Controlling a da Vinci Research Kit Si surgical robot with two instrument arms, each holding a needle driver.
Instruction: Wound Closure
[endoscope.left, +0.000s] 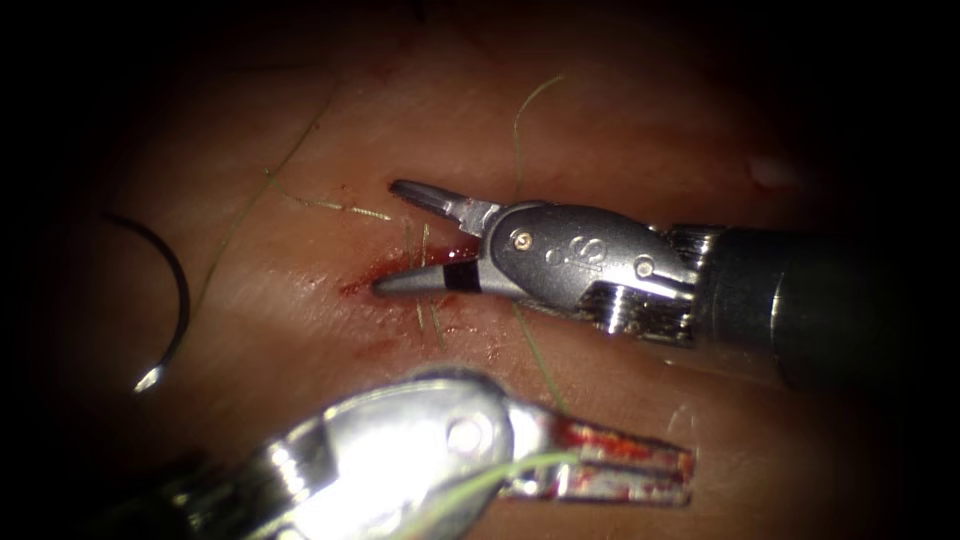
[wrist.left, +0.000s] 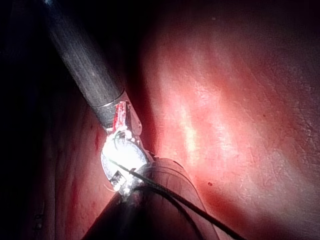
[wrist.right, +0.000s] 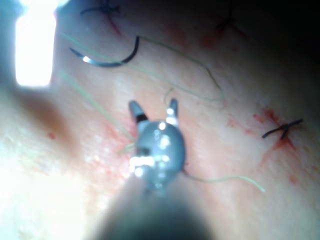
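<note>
Left tool (endoscope.left: 640, 470) nearest, thread (endoscope.left: 490, 478) being pinched | right tool (endoscope.left: 400, 235) being held wide, empty | needle (endoscope.left: 170, 300) lying free left of cut (endoscope.left: 400, 272): stiff, slippery, probably best gripped mid-curve

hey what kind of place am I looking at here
Likely a surgical practice bench: tissue with a cut, a loose curved needle lying left of it, thread, the right end effector open, holding nothing, the left end effector holding thread.

two tools: the right arm's tool (endoscope.left: 400, 235) and the left arm's tool (endoscope.left: 620, 470); one curved needle (endoscope.left: 175, 300); one green thread (endoscope.left: 520, 120); one cut (endoscope.left: 400, 270); three dark finished stitches (wrist.right: 282, 130).
</note>
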